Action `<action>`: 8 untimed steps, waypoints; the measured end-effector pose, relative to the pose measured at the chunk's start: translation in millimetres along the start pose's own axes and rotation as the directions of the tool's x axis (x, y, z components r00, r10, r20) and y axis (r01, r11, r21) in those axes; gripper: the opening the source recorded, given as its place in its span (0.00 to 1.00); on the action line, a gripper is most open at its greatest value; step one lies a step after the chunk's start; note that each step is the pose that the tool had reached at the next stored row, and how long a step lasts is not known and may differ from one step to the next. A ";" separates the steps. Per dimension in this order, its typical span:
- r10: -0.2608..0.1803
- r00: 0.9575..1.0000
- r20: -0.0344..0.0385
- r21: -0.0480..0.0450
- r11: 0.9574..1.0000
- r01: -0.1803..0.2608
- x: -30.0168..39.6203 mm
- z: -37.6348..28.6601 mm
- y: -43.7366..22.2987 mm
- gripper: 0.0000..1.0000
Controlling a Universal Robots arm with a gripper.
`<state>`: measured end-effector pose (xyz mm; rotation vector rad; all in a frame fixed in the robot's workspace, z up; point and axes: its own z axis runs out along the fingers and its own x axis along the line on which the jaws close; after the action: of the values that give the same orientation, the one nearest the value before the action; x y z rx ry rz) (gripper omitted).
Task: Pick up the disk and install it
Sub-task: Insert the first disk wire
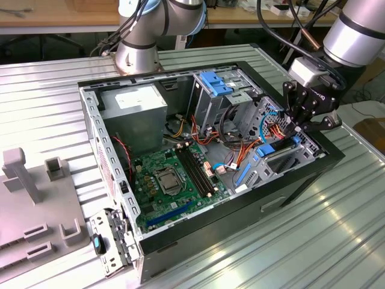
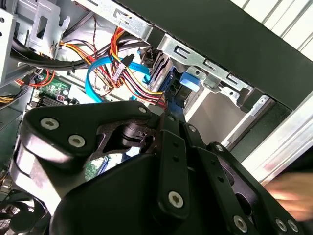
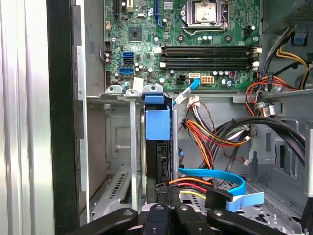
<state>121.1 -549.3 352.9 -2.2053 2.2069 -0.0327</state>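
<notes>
The open black computer case point(image 1: 198, 150) lies on the ribbed metal worktop point(image 1: 313, 241), and the black pincer point(image 1: 308, 123) reaches into its corner bay nearest the exterior view's right. There the grey metal disk in its bright blue plastic carrier point(image 3: 157, 142) stands on edge between the bay's rails; whether the pincer grips it I cannot tell. I'd judge it needs a straight, square push, well clear of the loose blue ribbon cable point(image 3: 220, 178).

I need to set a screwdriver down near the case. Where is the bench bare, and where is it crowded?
Bare ribbed bench lies in front of the computer case, toward the exterior view's right. Crowded: inside the case, where cables bunch beside the end effector, and the grey fixture block at left.
</notes>
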 end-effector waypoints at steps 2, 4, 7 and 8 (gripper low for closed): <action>0.000 1.000 0.000 0.000 1.000 0.000 0.0 -0.1 0.0 0.11; 0.000 1.000 0.000 0.000 1.000 0.000 0.0 -0.2 0.0 0.11; 0.000 1.000 0.000 0.000 1.000 0.000 0.0 -0.3 0.0 0.11; 0.000 1.000 0.000 0.000 1.000 0.000 0.0 -0.4 0.0 0.11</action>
<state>121.0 -549.3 353.2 -2.2053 2.2070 -0.0328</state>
